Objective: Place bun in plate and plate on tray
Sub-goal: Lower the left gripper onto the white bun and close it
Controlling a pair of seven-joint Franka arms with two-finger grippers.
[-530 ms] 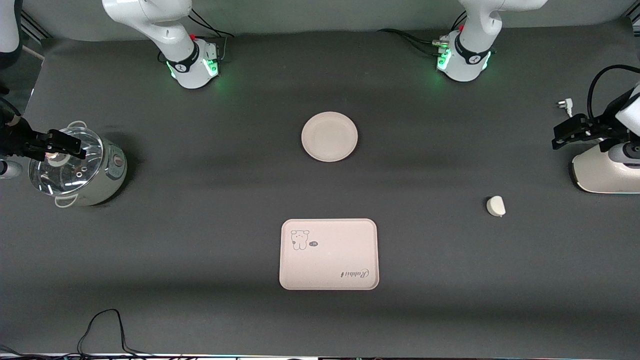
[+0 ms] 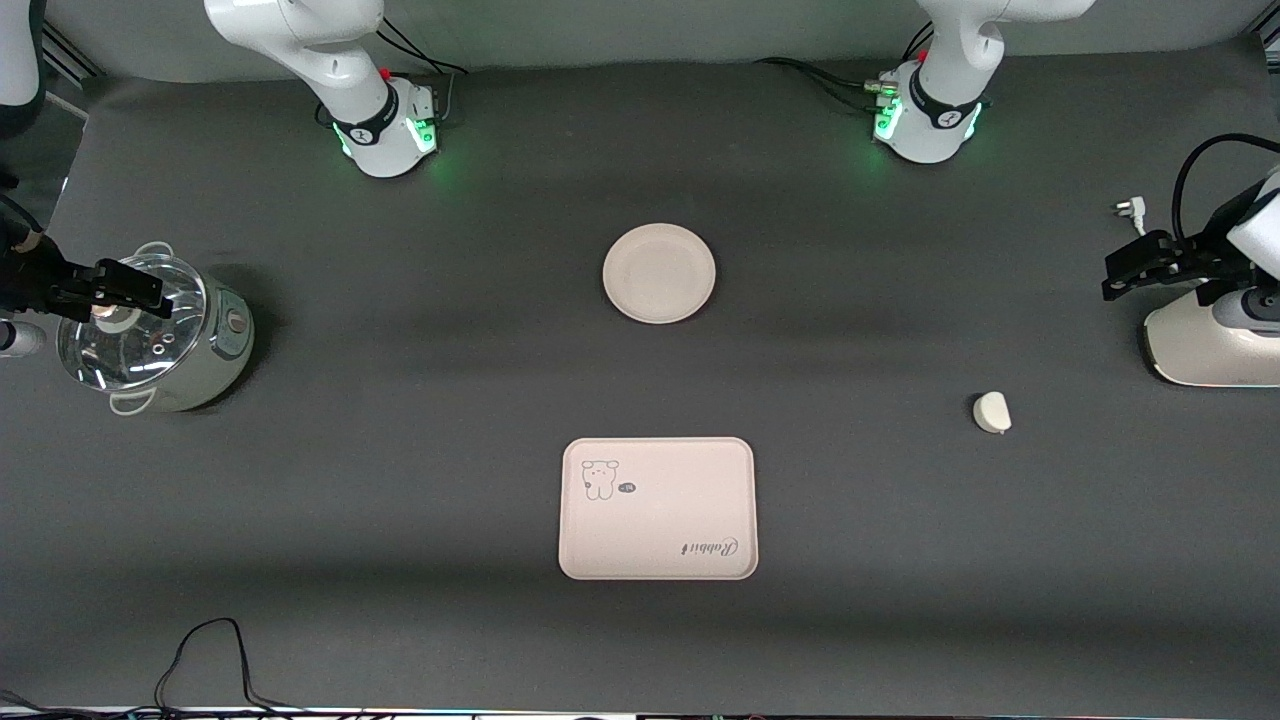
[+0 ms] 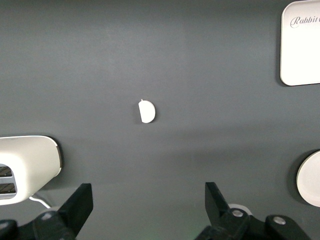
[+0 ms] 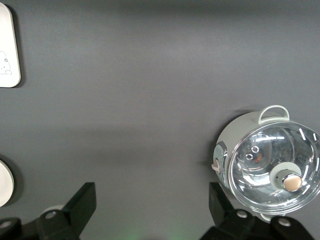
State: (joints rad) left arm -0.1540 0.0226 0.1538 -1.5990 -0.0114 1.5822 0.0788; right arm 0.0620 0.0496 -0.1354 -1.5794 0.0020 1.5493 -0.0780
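The bun lies on the dark table toward the left arm's end; it also shows in the left wrist view. The empty plate sits mid-table. The tray lies nearer the front camera than the plate. My left gripper is open and empty in the air by a white appliance; its own view shows the bun well apart from the fingers. My right gripper is open and empty over a glass-lidded pot, its jaws wide apart in its own view.
A pale green pot with a glass lid stands at the right arm's end, also in the right wrist view. A white appliance stands at the left arm's end. A plug lies near it. A black cable runs by the front edge.
Both grippers have shifted only very slightly. Bun, plate and tray have not moved.
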